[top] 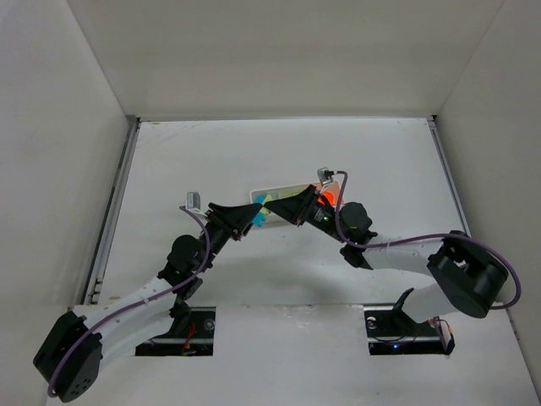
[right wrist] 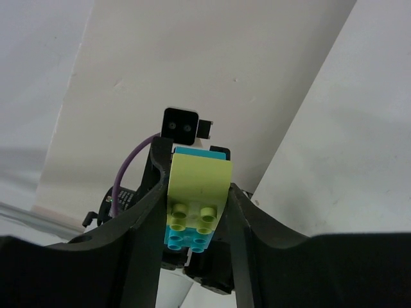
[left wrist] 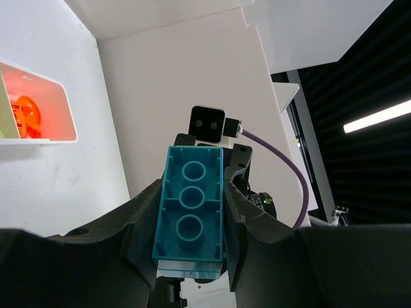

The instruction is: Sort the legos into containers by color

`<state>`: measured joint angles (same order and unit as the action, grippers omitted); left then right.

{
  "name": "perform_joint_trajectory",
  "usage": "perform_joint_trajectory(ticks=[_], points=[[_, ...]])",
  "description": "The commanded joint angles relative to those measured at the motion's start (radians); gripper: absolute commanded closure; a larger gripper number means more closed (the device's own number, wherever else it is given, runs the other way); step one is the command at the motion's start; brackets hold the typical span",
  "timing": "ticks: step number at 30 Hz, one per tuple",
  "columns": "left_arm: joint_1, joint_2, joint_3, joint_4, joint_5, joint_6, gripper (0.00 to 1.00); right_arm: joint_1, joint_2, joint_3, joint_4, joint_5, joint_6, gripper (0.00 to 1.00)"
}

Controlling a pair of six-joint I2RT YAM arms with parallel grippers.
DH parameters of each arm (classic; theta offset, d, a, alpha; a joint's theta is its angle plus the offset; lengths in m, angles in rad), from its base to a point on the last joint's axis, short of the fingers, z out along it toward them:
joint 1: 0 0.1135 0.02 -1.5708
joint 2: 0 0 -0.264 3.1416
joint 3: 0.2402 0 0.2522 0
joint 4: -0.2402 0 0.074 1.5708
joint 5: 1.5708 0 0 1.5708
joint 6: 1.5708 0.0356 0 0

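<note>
Above the white tray (top: 275, 188), mid-table, the two grippers meet nose to nose on one joined pair of bricks held clear of it. The left gripper (left wrist: 194, 186) clamps the teal brick (left wrist: 191, 208) narrowly by its long sides, its long axis lying across the gripper. The right gripper (right wrist: 198, 173) sets its fingers against both sides of the yellow-green brick (right wrist: 199, 183), which is stuck to the teal one. Handing the pair over to the right gripper looks like the next move. An orange-red brick (left wrist: 27, 115) lies in the tray's right end compartment.

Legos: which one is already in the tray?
The orange brick: it lies in the tray, while the left gripper holds the teal brick and the yellow-green brick sits in the right gripper.
</note>
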<state>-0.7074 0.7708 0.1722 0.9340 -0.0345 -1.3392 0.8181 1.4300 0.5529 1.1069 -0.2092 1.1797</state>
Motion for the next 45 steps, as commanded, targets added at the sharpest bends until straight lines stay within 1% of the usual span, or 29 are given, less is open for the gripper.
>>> perform_joint_trajectory(ticks=[1, 3, 7, 10, 14, 21, 27, 30, 34, 37, 39, 41, 43, 44, 45], points=[[-0.005, -0.01, -0.002, 0.062, 0.002, 0.002, 0.87, 0.011, 0.003, 0.038, 0.053, 0.01, -0.005, 0.59], [-0.01, -0.01, 0.001, 0.051, 0.005, 0.012, 0.82, 0.011, 0.001, 0.03, 0.053, 0.013, -0.003, 0.62], [-0.01, -0.034, 0.01, -0.01, 0.005, 0.063, 0.6, 0.003, -0.02, 0.004, 0.027, 0.036, -0.003, 0.64], [-0.013, -0.044, 0.023, -0.064, 0.001, 0.098, 0.54, -0.006, -0.032, 0.005, -0.018, 0.033, -0.012, 0.64], [-0.033, -0.048, 0.026, -0.073, -0.016, 0.13, 0.49, -0.012, -0.036, 0.01, -0.036, 0.033, -0.008, 0.64], [-0.065, -0.064, 0.02, -0.073, -0.059, 0.17, 0.49, -0.029, -0.016, 0.015, -0.038, 0.028, 0.038, 0.64], [-0.065, -0.079, 0.012, -0.066, -0.085, 0.189, 0.5, -0.063, -0.006, 0.001, -0.03, 0.013, 0.103, 0.64], [-0.063, -0.079, 0.009, -0.063, -0.094, 0.195, 0.57, -0.073, -0.005, -0.004, -0.021, -0.002, 0.127, 0.64], [-0.066, -0.071, 0.015, -0.06, -0.099, 0.202, 0.63, -0.075, 0.003, -0.005, -0.018, -0.002, 0.132, 0.64], [-0.068, -0.065, 0.018, -0.06, -0.099, 0.204, 0.63, -0.072, 0.01, 0.001, -0.018, -0.005, 0.126, 0.64], [-0.066, -0.059, 0.02, -0.055, -0.099, 0.204, 0.61, -0.07, 0.02, 0.008, -0.018, -0.009, 0.12, 0.64], [-0.065, -0.051, 0.021, -0.044, -0.099, 0.207, 0.63, -0.066, 0.03, 0.012, -0.018, -0.009, 0.124, 0.64], [-0.06, -0.048, 0.018, -0.029, -0.102, 0.207, 0.66, -0.063, 0.041, 0.009, -0.004, -0.006, 0.13, 0.64], [-0.056, -0.048, 0.013, -0.021, -0.11, 0.204, 0.69, -0.063, 0.046, 0.007, 0.002, -0.009, 0.133, 0.64], [-0.054, -0.048, 0.012, -0.015, -0.116, 0.203, 0.75, -0.063, 0.05, 0.004, 0.008, -0.009, 0.139, 0.64]])
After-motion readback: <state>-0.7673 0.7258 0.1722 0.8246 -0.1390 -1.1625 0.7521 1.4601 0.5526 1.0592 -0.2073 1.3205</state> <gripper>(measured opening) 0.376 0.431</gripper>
